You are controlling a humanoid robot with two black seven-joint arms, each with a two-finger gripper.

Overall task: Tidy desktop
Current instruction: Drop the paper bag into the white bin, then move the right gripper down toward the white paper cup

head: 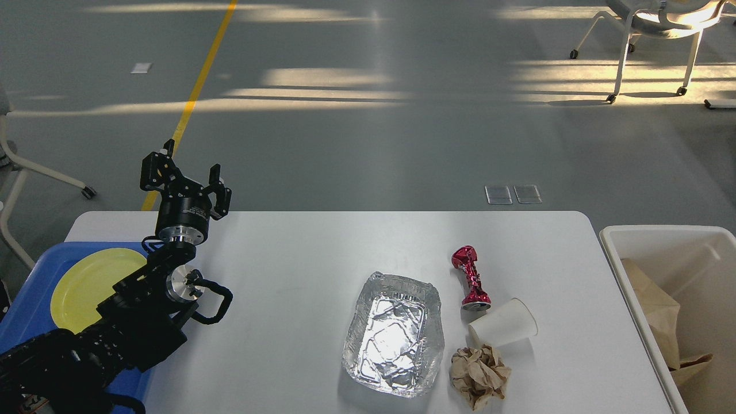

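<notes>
Left black two-finger gripper is standing fingers spread wide, holding nothing, hovering above the 10 o'clock corner of the large white rectangular desktop, which is filling the lower frame. Right gripper is not showing. Blue plastic tray at 9 o'clock is carrying a round yellow plate. Crinkled foil tray at 6 o'clock is lying empty. White plastic bin at 3 o'clock is holding brown paper bags.

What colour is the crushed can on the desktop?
Shiny red; the head view shows the can best.
</notes>
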